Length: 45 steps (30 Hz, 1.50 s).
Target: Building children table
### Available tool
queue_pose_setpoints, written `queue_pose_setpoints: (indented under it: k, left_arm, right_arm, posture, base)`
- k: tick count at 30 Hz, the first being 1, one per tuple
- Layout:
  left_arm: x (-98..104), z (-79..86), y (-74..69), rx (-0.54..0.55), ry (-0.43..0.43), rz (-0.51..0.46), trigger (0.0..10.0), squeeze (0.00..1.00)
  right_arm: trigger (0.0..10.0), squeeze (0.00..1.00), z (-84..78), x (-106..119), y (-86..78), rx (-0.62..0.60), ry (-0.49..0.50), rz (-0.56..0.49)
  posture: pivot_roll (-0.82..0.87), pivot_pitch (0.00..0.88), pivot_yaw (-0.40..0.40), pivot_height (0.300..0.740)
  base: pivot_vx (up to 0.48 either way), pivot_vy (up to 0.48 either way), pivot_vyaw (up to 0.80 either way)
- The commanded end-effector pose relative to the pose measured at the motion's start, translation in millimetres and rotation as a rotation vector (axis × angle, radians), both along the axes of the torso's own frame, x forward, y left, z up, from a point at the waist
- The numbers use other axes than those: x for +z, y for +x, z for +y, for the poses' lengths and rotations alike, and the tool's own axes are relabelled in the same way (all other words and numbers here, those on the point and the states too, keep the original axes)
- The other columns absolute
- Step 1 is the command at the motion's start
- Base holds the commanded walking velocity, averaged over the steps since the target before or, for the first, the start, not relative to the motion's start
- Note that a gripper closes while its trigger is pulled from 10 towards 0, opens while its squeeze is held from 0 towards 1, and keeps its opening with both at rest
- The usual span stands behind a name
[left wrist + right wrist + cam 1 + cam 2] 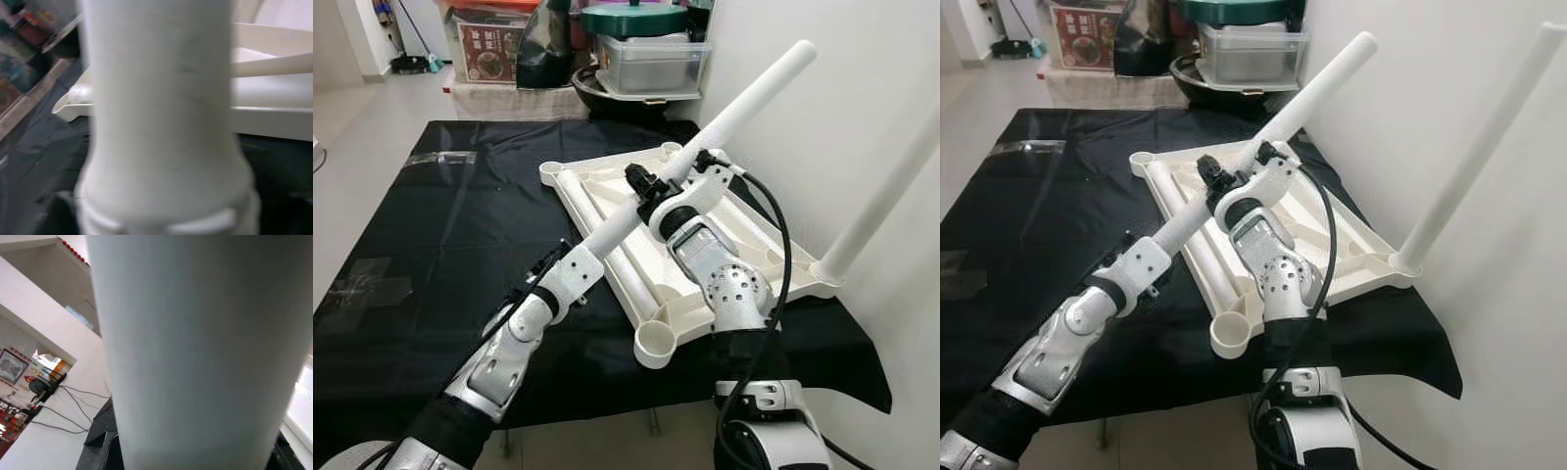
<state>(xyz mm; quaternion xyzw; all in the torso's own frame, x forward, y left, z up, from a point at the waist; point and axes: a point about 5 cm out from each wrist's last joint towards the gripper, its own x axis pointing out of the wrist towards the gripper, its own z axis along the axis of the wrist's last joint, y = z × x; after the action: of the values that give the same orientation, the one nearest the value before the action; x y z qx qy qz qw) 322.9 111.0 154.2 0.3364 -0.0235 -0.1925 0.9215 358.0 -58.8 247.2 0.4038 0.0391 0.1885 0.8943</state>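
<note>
Both grippers, left (570,257) and right (651,188), clench the white table leg (744,98) slanting across frame centre; fingertips are hidden behind it. Beneath lies the upturned tabletop (724,269), another leg (886,196) standing at right; storage boxes (651,59) crowd the top.

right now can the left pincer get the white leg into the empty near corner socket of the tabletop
Not right now. The left pincer and right pincer both grip the white leg above the upturned tabletop; the near corner socket sits open just below, but the left pincer covers the leg's lower end.

Silver arms, white wrist housings, black cables
</note>
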Motion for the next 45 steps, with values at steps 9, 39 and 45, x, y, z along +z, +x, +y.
queue_pose_setpoints:
  k: [9, 39, 45]
  left_arm:
    - [18.3, 11.6, -16.8, -0.039, -0.234, -0.005, 10.0, 1.00]
    - [-10.8, 32.4, -74.3, 0.015, -0.352, 0.141, 10.0, 0.00]
    - [-11.6, 33.0, -76.8, 0.019, -0.379, 0.155, 10.0, 0.00]
  right_arm:
    - [0.0, 0.00, 45.2, 9.3, -14.3, 0.169, 0.131, -0.054]
    - [0.0, 0.00, -91.8, 76.0, 18.8, -0.139, -0.343, -0.542]
    - [0.0, 0.00, -89.3, 61.6, 18.9, -0.051, -0.435, -0.547]
  posture:
    - [0.12, 0.000, -0.072, 0.740]
    - [0.12, 0.000, -0.075, 0.740]
    - [0.11, 0.000, -0.076, 0.740]
  base:
    - [0.000, 0.000, 0.00]
    - [0.000, 0.000, 0.00]
    - [0.000, 0.000, 0.00]
